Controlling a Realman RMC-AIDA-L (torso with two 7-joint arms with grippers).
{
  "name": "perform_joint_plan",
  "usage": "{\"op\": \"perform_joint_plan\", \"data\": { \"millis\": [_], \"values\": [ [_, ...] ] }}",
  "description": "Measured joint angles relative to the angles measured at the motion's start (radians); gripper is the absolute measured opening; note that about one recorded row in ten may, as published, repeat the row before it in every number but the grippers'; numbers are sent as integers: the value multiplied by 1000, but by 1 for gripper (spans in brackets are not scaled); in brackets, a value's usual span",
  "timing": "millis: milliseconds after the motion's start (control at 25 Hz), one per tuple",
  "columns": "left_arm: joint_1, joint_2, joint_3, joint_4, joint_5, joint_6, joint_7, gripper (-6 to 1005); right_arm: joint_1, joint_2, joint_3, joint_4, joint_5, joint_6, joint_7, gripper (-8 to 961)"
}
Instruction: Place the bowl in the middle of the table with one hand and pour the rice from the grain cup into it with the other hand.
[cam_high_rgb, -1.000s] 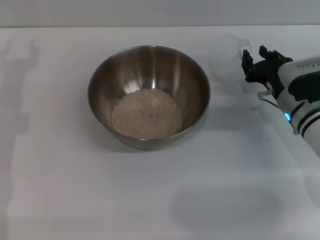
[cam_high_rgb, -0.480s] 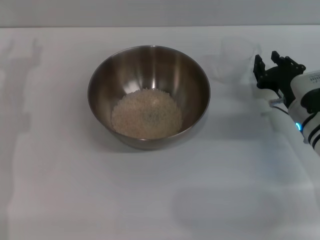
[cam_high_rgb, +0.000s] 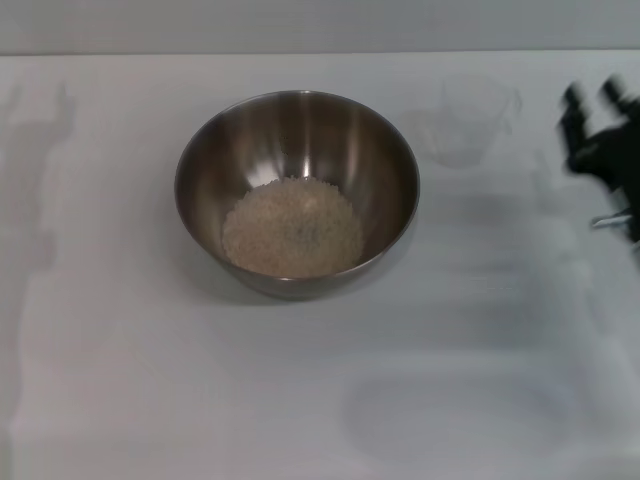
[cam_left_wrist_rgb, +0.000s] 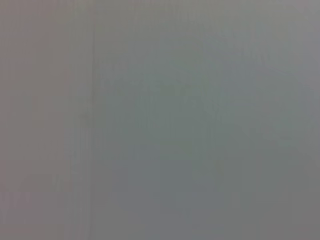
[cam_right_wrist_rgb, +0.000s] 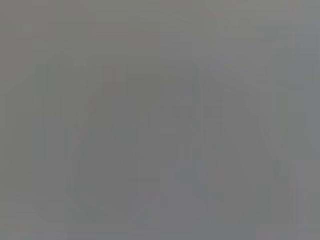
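The steel bowl (cam_high_rgb: 298, 190) stands on the white table (cam_high_rgb: 140, 380) near its middle, and a flat heap of rice (cam_high_rgb: 293, 228) lies in its bottom. The clear grain cup (cam_high_rgb: 468, 118) stands upright on the table to the right of the bowl and looks empty. My right gripper (cam_high_rgb: 594, 112) is at the right edge of the head view, apart from the cup, with its two dark fingers spread and nothing between them. My left gripper is out of view. Both wrist views show only plain grey.
A grey wall (cam_high_rgb: 320, 25) runs along the table's far edge. Faint shadows lie on the table at the far left (cam_high_rgb: 35, 170).
My right gripper has drawn away to the right from the grain cup, which stays standing on the table. The bowl and rice have not moved.
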Motion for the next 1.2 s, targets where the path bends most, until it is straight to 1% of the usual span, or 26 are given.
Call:
{"op": "perform_joint_plan", "data": {
  "millis": [80,200,320,440,560,760,840,960,1200],
  "values": [
    [1,0,-1,3,-1,-1,-3,685,12,-2,24,-25,5,-98,2,391],
    [8,-3,10,19,-1,1,-22,686,88,-3,88,-91,7,-167,9,392],
    [20,-5,52,31,0,3,-58,687,181,-5,113,-150,7,-168,13,393],
    [35,-4,81,40,-1,9,-113,688,256,-6,115,-189,6,-160,18,462],
    [43,0,109,91,0,53,-205,689,301,-10,124,-198,11,-153,22,532],
    [44,-2,107,120,-1,61,-227,691,311,-10,162,-192,19,-134,23,633],
    [41,-3,108,121,-1,62,-218,743,315,-10,164,-193,19,-126,23,672],
    [30,-3,106,123,0,61,-203,822,317,-11,164,-197,19,-125,23,672],
    [18,-1,106,131,0,63,-202,817,306,-10,147,-194,2,-144,26,672]
  ]
}}
